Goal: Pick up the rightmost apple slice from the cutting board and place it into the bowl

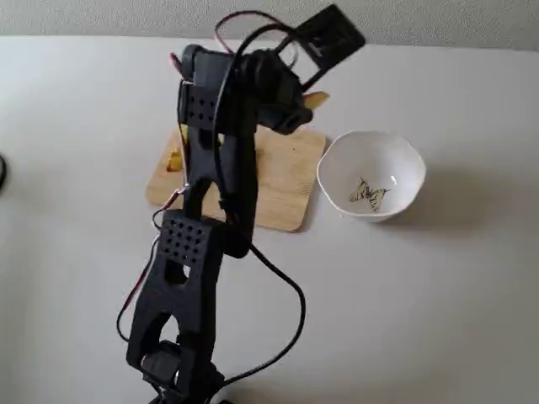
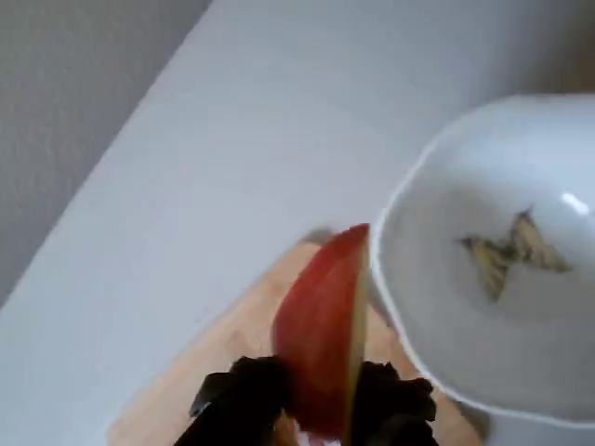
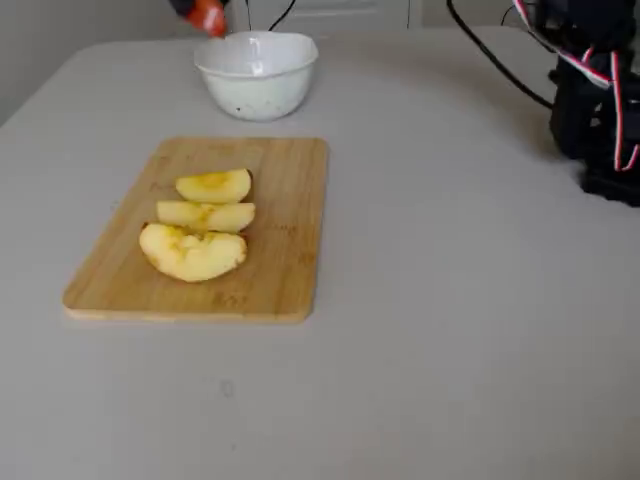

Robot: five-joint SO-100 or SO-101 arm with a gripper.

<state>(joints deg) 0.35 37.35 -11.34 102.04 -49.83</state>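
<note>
while jaws (image 2: 321, 409) pinch apple slice (image 2: 321, 334) — fingertips cropped, bowl (image 2: 418, 307) rim cut off

Count: four apple wedges total; three yellow wedges (image 3: 200, 220) on one cutting board (image 3: 290, 260); one apple slice (image 2: 321, 353) (red-skinned); one bowl (image 3: 258, 72); one gripper (image 2: 321, 409).

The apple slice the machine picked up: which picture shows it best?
The wrist view: the apple slice fills the centre, red skin showing, clamped in the tool. One fixed view shows a yellowish sliver; the other a red blur.
</note>
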